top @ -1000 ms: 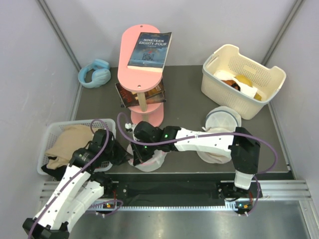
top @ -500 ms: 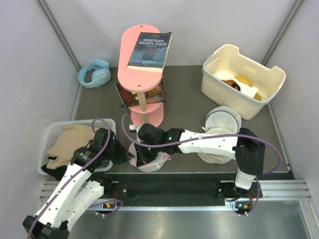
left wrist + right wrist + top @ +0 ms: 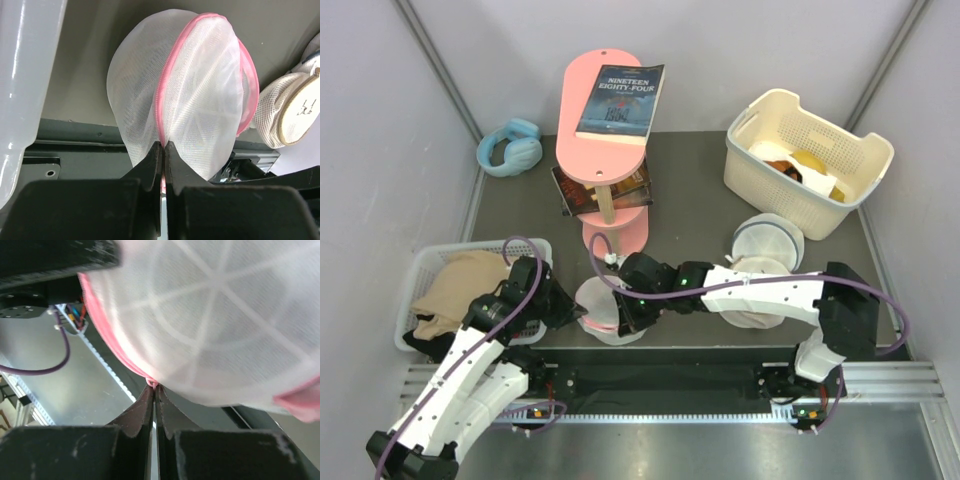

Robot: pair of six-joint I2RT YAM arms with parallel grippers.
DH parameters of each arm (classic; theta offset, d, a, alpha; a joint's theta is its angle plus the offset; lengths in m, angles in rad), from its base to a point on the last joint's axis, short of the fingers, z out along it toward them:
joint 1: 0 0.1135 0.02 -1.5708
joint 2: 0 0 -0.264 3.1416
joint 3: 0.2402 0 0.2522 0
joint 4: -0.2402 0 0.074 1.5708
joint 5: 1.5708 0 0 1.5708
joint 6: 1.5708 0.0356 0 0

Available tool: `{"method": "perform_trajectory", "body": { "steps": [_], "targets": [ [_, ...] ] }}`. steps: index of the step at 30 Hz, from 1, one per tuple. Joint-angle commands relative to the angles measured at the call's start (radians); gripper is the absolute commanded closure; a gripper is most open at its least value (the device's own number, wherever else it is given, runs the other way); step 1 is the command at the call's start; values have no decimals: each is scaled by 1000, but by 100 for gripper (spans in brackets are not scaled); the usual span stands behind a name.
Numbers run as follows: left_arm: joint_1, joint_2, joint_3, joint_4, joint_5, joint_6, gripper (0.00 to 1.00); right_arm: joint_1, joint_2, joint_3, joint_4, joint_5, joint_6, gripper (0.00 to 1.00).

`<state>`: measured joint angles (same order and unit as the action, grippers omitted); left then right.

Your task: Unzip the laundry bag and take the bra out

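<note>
At near edge — laundry bag point(image 3: 596, 306): round white mesh, pink trim point(image 3: 164, 95) | left hand point(image 3: 163, 145), right hand point(image 3: 154, 386) both pinch trim

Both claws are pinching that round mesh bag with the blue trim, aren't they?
Nearly. The trim on the laundry bag is pink, not blue; the left wrist view shows it plainly. The rest holds: the left gripper and the right gripper are both shut on the bag's edge.
</note>
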<state>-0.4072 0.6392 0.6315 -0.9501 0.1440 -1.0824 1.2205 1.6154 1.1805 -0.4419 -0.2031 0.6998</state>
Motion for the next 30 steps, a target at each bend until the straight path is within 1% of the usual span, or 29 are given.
{"method": "perform_trajectory", "body": {
  "steps": [1, 8, 14, 17, 18, 19, 20, 21, 22, 24, 25, 27, 30],
  "targets": [
    [4, -9, 22, 13, -44, 15, 100, -36, -78, -38, -57, 51, -5, 100],
    [4, -21, 27, 11, -49, 13, 100, -150, -147, -111, -83, 54, -25, 100],
    [2, -10, 39, 48, -14, 44, 100, -208, -140, -85, -98, 48, -74, 100],
    [2, 2, 43, 97, 44, 75, 100, -217, -118, -61, -104, 50, -94, 100],
    [2, -1, 43, 147, 66, 87, 94, -219, -112, -55, -106, 50, -108, 100],
    [2, -3, 45, 163, 100, 101, 83, -220, -106, -45, -112, 50, -115, 100],
    [2, -6, 53, 175, 106, 104, 65, -225, -97, -41, -116, 57, -129, 100],
    [2, -9, 60, 188, 106, 108, 51, -226, -92, -36, -123, 62, -135, 100],
    [2, -15, 68, 186, 101, 117, 29, -236, -86, -27, -138, 67, -141, 100],
    [2, -16, 105, 166, 76, 130, 20, -245, -84, -18, -156, 83, -160, 100],
    [4, -19, 117, 136, 59, 136, 18, -253, -84, -7, -176, 90, -164, 100],
    [2, -22, 152, 107, 0, 136, 17, -257, -86, 20, -204, 116, -184, 95],
    [2, -27, 200, 70, -35, 150, 15, -256, -91, 66, -267, 140, -210, 78]
  ]
}}
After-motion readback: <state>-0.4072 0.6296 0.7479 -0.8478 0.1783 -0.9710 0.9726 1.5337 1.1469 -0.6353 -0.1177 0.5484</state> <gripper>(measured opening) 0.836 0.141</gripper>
